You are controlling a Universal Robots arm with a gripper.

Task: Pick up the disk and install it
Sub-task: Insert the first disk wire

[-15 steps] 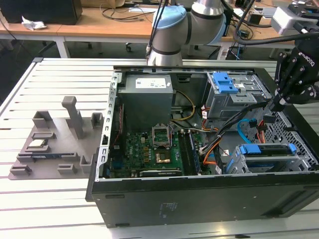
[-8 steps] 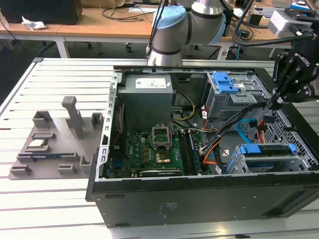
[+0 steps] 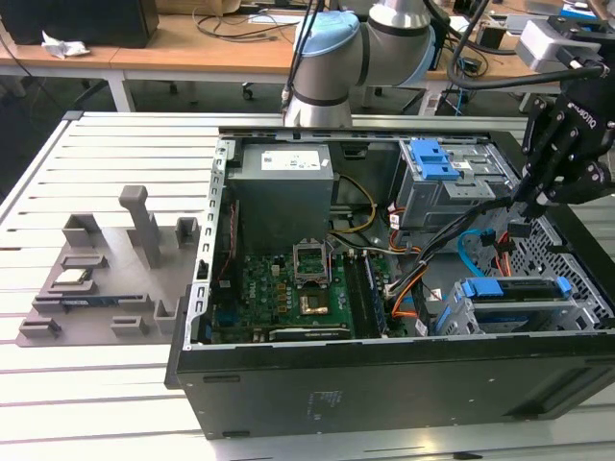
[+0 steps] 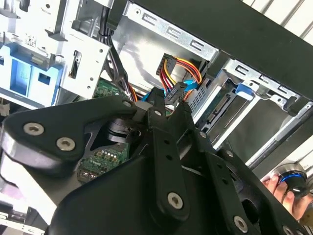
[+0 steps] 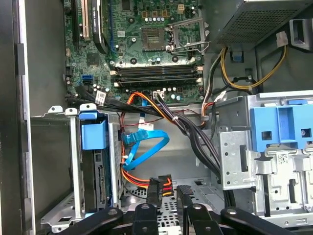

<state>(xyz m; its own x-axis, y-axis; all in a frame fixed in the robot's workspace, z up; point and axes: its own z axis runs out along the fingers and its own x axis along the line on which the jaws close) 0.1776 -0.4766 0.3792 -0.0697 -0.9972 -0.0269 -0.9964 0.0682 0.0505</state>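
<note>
The disk (image 3: 511, 288), edged by its blue frame, lies inside the lower drive cage at the exterior view's right end of the open computer case. In the first wrist view the disk (image 5: 99, 178) stands edge-on in that cage under a blue tab. My black gripper (image 3: 524, 206) hangs just above and behind the cage. Its fingertips (image 5: 185, 193) are part open around a black cable connector (image 5: 155, 188) with red, orange and yellow wires, which hangs a short way from the disk. The second wrist view shows the same connector (image 4: 174, 93) at the tips of my gripper (image 4: 161, 102).
An upper drive cage carries a blue latch piece (image 3: 433, 158). A grey power supply box (image 3: 284, 187) and the motherboard (image 3: 288, 288) fill the case's other half. A blue data cable (image 5: 146, 147) loops beside the disk. A grey parts tray (image 3: 106, 279) lies outside the case. A hand (image 4: 281, 188) rests on a control.
</note>
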